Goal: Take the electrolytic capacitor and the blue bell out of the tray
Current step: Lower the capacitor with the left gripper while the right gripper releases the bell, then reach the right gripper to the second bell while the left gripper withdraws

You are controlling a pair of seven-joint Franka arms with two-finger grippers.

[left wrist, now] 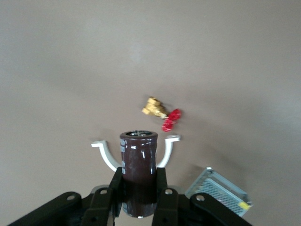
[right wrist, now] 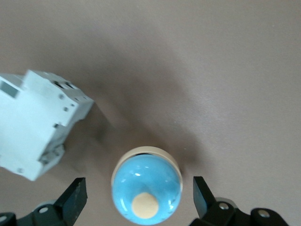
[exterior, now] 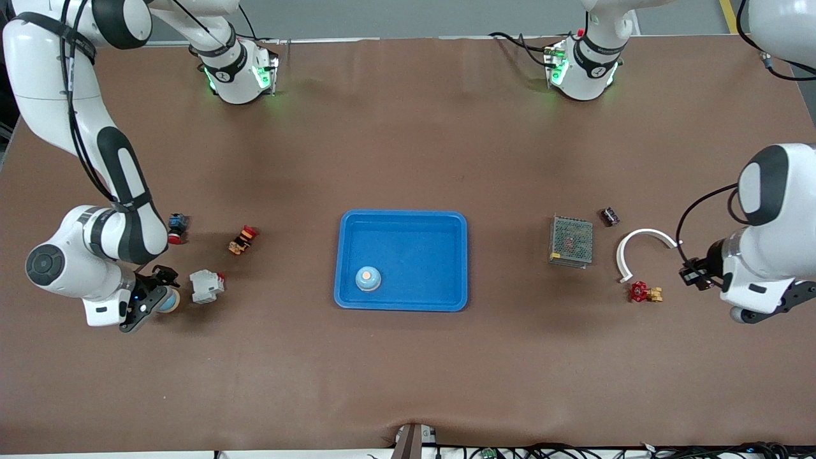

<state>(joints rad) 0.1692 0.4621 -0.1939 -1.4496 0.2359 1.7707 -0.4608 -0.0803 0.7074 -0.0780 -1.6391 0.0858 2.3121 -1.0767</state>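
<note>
So we've got the left gripper [left wrist: 139, 188] clamped on a dark capacitor [left wrist: 138, 172], up over the left arm's end of the table, above the white curved bracket [left wrist: 109, 155] and red-handled brass valve [left wrist: 162, 113]. The right gripper [right wrist: 139, 197] hangs wide open around a blue bell [right wrist: 146, 189] on the table just beside a white circuit breaker [right wrist: 35, 125]. 1 more bell [exterior: 368, 278] sits in the blue tray [exterior: 446, 255].

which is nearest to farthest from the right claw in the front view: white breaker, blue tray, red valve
1. white breaker, right beside the right claw
2. blue tray, mid-table
3. red valve, toward the left arm's end
</note>
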